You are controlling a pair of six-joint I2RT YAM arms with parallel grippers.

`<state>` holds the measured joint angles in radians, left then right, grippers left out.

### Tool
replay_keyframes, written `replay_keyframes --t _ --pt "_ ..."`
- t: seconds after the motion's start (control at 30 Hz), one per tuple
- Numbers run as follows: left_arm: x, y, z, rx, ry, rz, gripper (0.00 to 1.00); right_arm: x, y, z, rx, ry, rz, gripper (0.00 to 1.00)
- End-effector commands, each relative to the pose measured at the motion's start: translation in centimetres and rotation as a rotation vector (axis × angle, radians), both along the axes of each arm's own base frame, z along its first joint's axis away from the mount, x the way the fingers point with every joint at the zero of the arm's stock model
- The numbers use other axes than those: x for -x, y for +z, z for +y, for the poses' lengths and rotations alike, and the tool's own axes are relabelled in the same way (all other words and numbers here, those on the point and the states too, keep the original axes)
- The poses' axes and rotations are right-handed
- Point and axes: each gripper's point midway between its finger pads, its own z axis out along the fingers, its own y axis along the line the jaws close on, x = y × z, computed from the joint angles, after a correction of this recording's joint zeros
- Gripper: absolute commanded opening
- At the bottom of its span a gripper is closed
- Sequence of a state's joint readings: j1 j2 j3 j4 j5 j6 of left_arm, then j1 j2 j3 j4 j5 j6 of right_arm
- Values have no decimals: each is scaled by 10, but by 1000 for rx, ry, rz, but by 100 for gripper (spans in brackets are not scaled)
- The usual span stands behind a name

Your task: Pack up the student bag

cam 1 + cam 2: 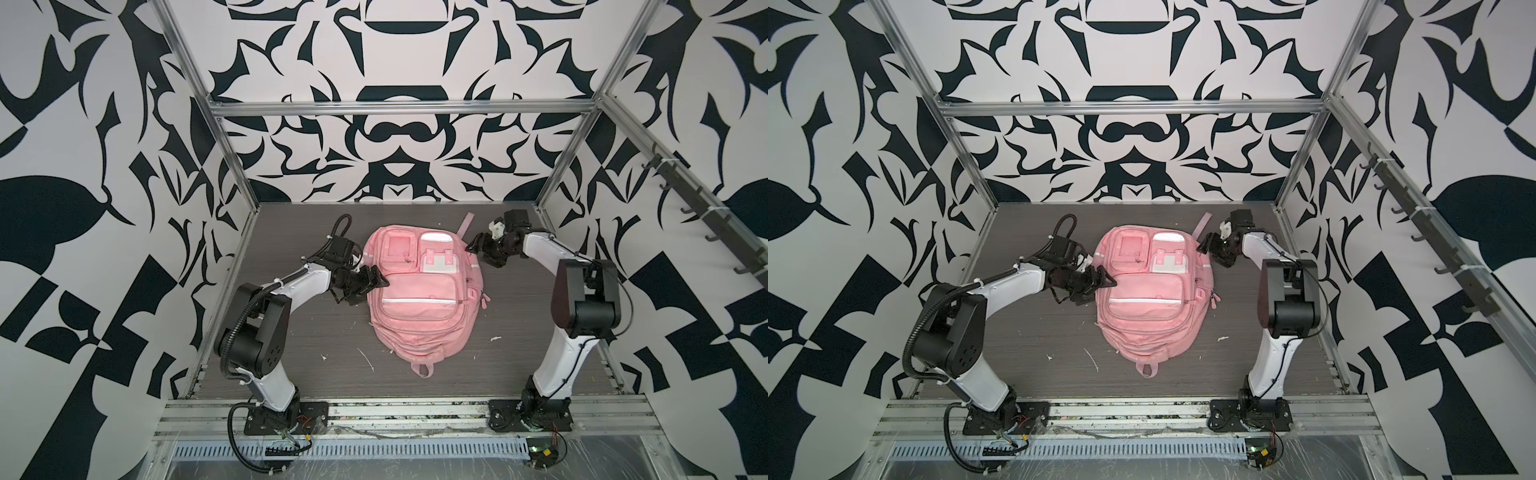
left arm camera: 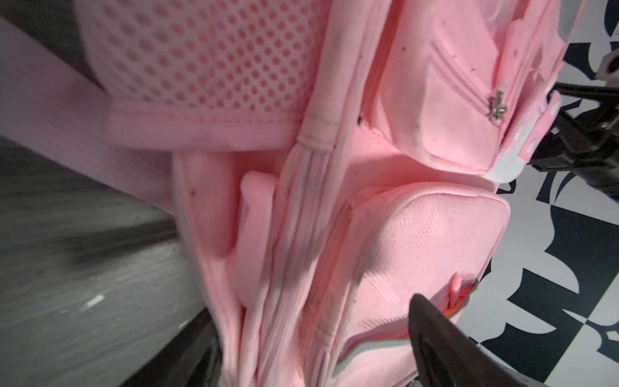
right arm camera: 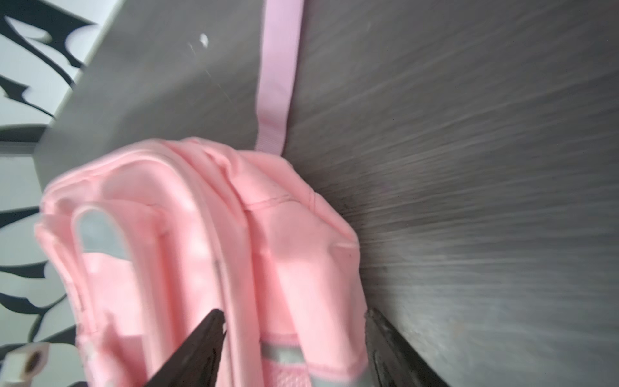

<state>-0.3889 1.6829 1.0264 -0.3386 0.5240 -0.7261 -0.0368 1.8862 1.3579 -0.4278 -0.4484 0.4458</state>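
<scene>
Lengthwise near-to-far, student bag (image 1: 419,307) face-up, top loop (image 1: 423,370) toward near edge of table (image 1: 316,332)

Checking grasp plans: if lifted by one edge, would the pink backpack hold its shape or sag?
Probably sags: the student bag lies slumped, its soft fabric creased. Likely light for its size, since it looks flat and barely filled. Unlikely to roll; the loose strap may drag.

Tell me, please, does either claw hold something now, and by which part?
Nothing is clamped, as far as it shows. The left claw and right claw stand open, each astride a side edge of the pink backpack.
</scene>
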Motion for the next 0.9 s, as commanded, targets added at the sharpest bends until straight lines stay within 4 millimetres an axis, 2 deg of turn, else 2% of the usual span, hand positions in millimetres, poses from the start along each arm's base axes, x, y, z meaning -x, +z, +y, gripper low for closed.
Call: replay_keyframes --t 0.0,0.03,0.1,0.2,0.3,0.33,0.43,0.47,0.5,0.57,0.6,0.63,0.7,0.77,0.87 --pt "13 25 5 42 -59 -22 99 4 54 -31 78 -48 -109 88" --pt "18 32 6 49 -73 -20 99 9 66 -43 123 -68 -138 98" --pt "32 40 14 15 -109 -19 99 20 94 -63 197 -109 -220 99" --pt "53 47 34 -77 -150 -30 99 48 127 -87 329 -145 -322 99" --pt "60 55 56 -145 -180 -74 99 85 139 -106 476 -199 -360 99" --pt "60 58 65 -168 -179 -91 99 96 137 -113 514 -235 -362 99" --pt "40 80 102 -294 -108 -267 99 130 132 -126 568 -351 -421 99" --pt "33 99 115 -326 -58 -366 99 143 129 -137 600 -436 -429 99" --pt "29 115 128 -351 -8 -453 99 160 127 -157 652 -577 -424 99" --pt "28 134 154 -428 103 -587 99 188 119 -183 706 -798 -427 99" --pt "29 137 168 -486 159 -632 99 196 113 -190 718 -866 -447 99" --pt "28 137 180 -540 206 -661 99 198 107 -192 720 -886 -468 99" --pt "25 128 202 -642 274 -691 99 189 102 -185 712 -828 -541 99" --pt "17 111 210 -695 268 -686 99 180 94 -181 730 -772 -606 99" --pt "-1 88 229 -810 320 -649 99 171 67 -181 788 -717 -627 99"
